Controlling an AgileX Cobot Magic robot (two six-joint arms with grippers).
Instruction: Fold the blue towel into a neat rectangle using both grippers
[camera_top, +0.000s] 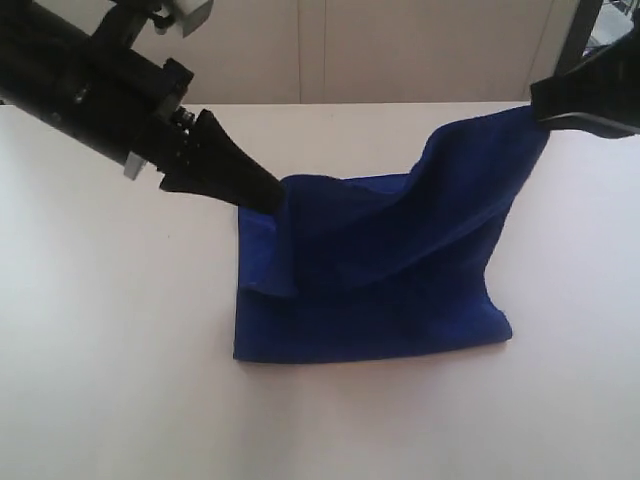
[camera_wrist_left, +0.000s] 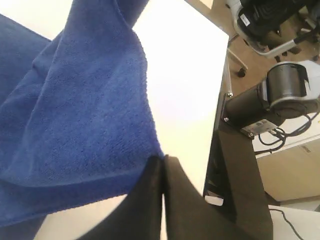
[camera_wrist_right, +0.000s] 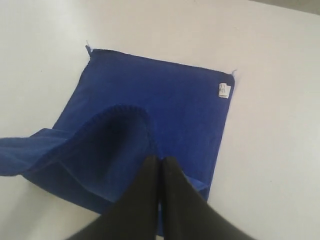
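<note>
The left pincer (camera_top: 272, 198) and right pincer (camera_wrist_right: 160, 160) each pinch 1 corner of the blue towel (camera_top: 380, 270), lifting that edge off the bench (camera_top: 100, 350) so it can fold over the flat half.

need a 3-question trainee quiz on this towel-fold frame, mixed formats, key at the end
1. True or false: the left gripper and the right gripper are both shut on the blue towel.
2. In the exterior view, which one holds its part of the cloth higher above the table? A) the left one B) the right one C) both level
3. Fill in: the white tag sits at a corner of the part that lies ____ on the tabletop.

Key: 1 true; 2 B; 3 flat.
</note>
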